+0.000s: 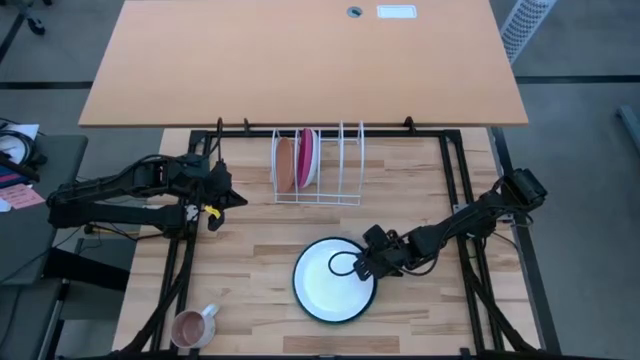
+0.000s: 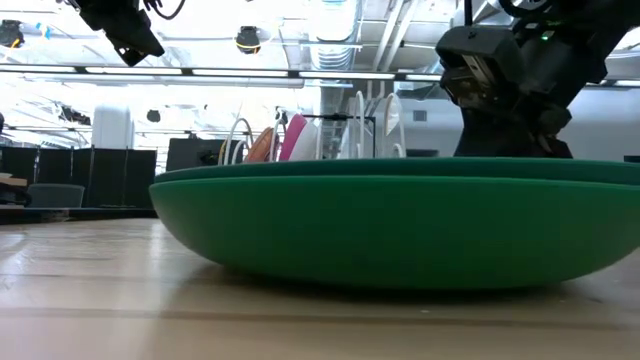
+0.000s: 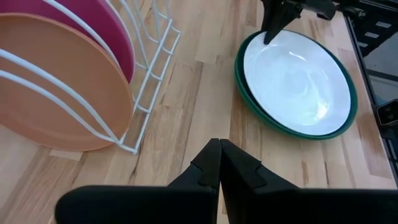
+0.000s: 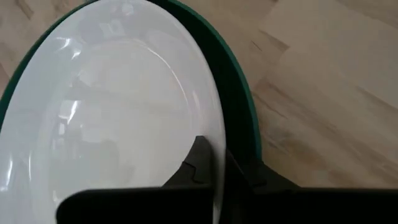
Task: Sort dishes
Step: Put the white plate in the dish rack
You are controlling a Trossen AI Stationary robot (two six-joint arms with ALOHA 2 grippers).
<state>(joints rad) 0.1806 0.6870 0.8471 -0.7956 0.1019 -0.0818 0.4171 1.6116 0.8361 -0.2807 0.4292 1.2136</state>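
Observation:
A white plate (image 1: pixel 330 278) lies in a dark green plate (image 1: pixel 300 300) on the table's near middle. My right gripper (image 1: pixel 362 265) is at their right rim, shut on the white plate (image 4: pixel 112 112). An orange-brown plate (image 1: pixel 285 165) and a magenta pink plate (image 1: pixel 308 158) stand on edge in the left slots of the white wire rack (image 1: pixel 345 160). My left gripper (image 1: pixel 236 199) is shut and empty, left of the rack and above the table. It also shows in the left wrist view (image 3: pixel 219 163). My right gripper pinches the white plate's right rim (image 4: pixel 211 124) between its two fingers. One finger (image 4: pixel 194 163) is over the plate's inside and the other (image 4: pixel 244 175) is outside, between the white rim and the green plate's rim (image 4: pixel 239 81). The fingers slant down from the table's right side. Whether the rim is raised I cannot tell.
A small pink mug (image 1: pixel 195 326) stands at the near left. The rack's right slots (image 1: pixel 352 165) hold nothing. Bare wood lies between the rack and the plates. The tan desk top (image 1: pixel 300 60) overhangs the far edge.

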